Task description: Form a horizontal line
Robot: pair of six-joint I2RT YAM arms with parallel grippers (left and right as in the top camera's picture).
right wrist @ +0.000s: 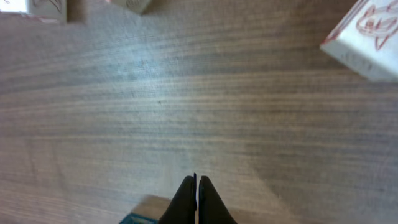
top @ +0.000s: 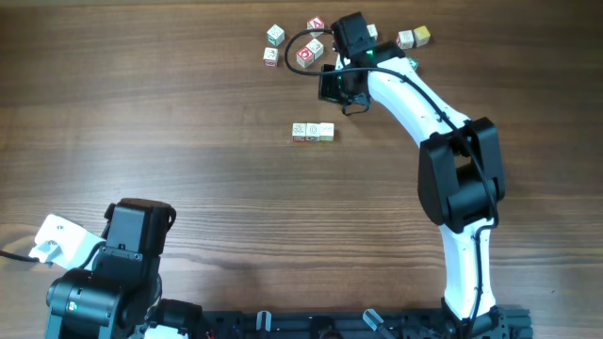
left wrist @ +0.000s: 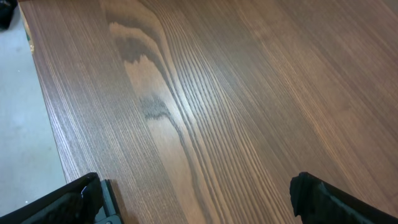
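The horizontal line (top: 312, 132) is a short row of three pale letter cubes side by side at mid-table. My right gripper (top: 341, 42) hovers at the far side of the table among loose cubes, well beyond the row. In the right wrist view its fingertips (right wrist: 196, 180) are pressed together with nothing between them. A pale wooden corner with a blue mark (right wrist: 144, 211) peeks out beneath the fingers. My left gripper (top: 139, 221) rests near the front left corner. Its fingers (left wrist: 81, 199) stand wide apart over bare wood, and the gripper (left wrist: 199, 202) holds nothing.
Loose cubes lie at the far edge: a white one (top: 275, 35), a small one (top: 270, 56), two red-faced ones (top: 316, 25) (top: 310, 55), and a pair on the right (top: 413, 38). A red-marked cube (right wrist: 367, 34) shows in the right wrist view. The table's left edge (left wrist: 43, 118) is close to the left gripper.
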